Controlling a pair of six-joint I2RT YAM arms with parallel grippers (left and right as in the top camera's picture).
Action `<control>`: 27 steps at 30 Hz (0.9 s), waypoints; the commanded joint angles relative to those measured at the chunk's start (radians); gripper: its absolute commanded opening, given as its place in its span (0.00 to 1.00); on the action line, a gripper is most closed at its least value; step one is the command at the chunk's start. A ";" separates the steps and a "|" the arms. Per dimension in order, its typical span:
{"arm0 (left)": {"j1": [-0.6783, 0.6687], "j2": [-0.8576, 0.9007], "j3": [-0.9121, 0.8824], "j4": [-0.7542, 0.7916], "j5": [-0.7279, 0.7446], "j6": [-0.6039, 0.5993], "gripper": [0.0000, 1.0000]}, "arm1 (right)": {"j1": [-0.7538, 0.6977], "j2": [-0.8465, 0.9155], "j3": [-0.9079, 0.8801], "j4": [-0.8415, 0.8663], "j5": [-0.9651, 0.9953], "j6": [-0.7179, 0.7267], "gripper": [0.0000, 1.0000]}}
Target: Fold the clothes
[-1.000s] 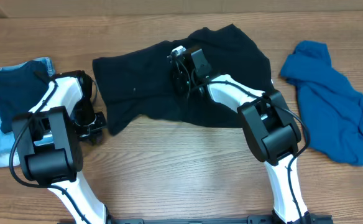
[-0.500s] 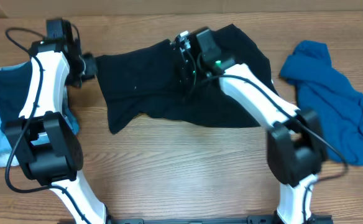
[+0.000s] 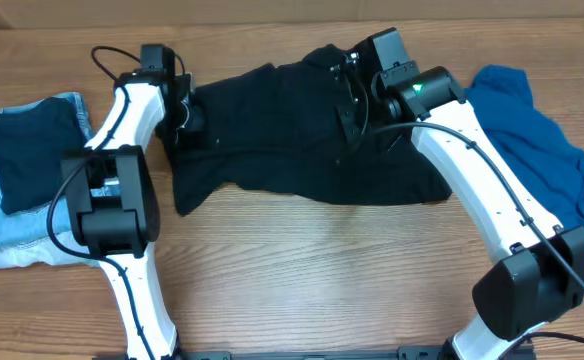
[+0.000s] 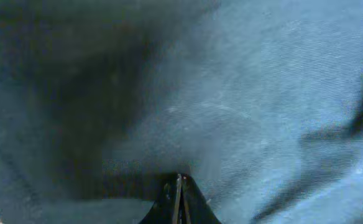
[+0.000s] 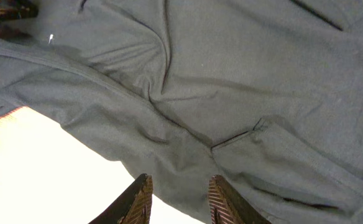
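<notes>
The left gripper's fingers are pressed tight together right against dark cloth; I can't tell whether any is caught between them. The right gripper has its fingers spread apart, hovering over creased fabric near a hem. The left one sits on and the right one hovers above the black shirt, spread across the middle of the wooden table, left arm at its left edge, right arm over its upper right. A teal-blue garment lies crumpled beside it on the right.
</notes>
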 commanded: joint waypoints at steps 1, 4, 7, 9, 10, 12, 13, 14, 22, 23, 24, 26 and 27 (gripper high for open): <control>0.004 0.069 -0.003 0.013 -0.173 0.021 0.04 | -0.003 -0.006 0.009 -0.001 0.003 0.030 0.34; 0.012 0.107 -0.003 0.066 -0.215 0.021 0.04 | -0.003 -0.006 0.009 -0.002 0.004 0.040 0.34; 0.028 0.134 -0.002 0.132 -0.259 0.010 0.05 | -0.004 -0.006 0.009 0.002 0.004 0.078 0.35; 0.031 0.134 0.014 0.179 -0.259 0.010 0.07 | -0.007 -0.006 0.009 0.006 0.011 0.119 0.35; 0.031 0.134 0.024 0.188 -0.259 0.010 0.07 | -0.007 -0.006 0.009 0.004 0.011 0.136 0.35; 0.031 0.134 0.040 0.201 -0.259 0.011 0.08 | -0.008 -0.006 0.009 0.002 0.025 0.186 0.35; 0.031 0.134 0.041 0.206 -0.261 0.011 0.08 | -0.008 -0.006 0.009 0.001 0.042 0.211 0.35; 0.034 0.134 0.044 0.206 -0.275 0.010 0.09 | -0.008 -0.006 0.009 -0.003 0.072 0.240 0.35; 0.081 0.134 0.044 0.145 -0.282 0.014 0.08 | -0.085 -0.005 0.008 -0.013 0.198 0.389 0.43; 0.089 0.134 0.044 0.145 -0.263 0.014 0.08 | -0.108 -0.003 0.006 -0.013 0.198 0.391 0.43; 0.093 0.134 0.044 0.143 -0.241 0.014 0.08 | -0.132 0.002 0.006 -0.017 0.198 0.391 0.43; 0.093 0.134 0.044 0.146 -0.232 0.014 0.08 | -0.174 0.021 0.003 -0.026 0.193 0.389 0.43; 0.092 0.134 0.044 0.148 -0.232 0.014 0.08 | -0.195 0.034 -0.009 -0.024 0.177 0.386 0.42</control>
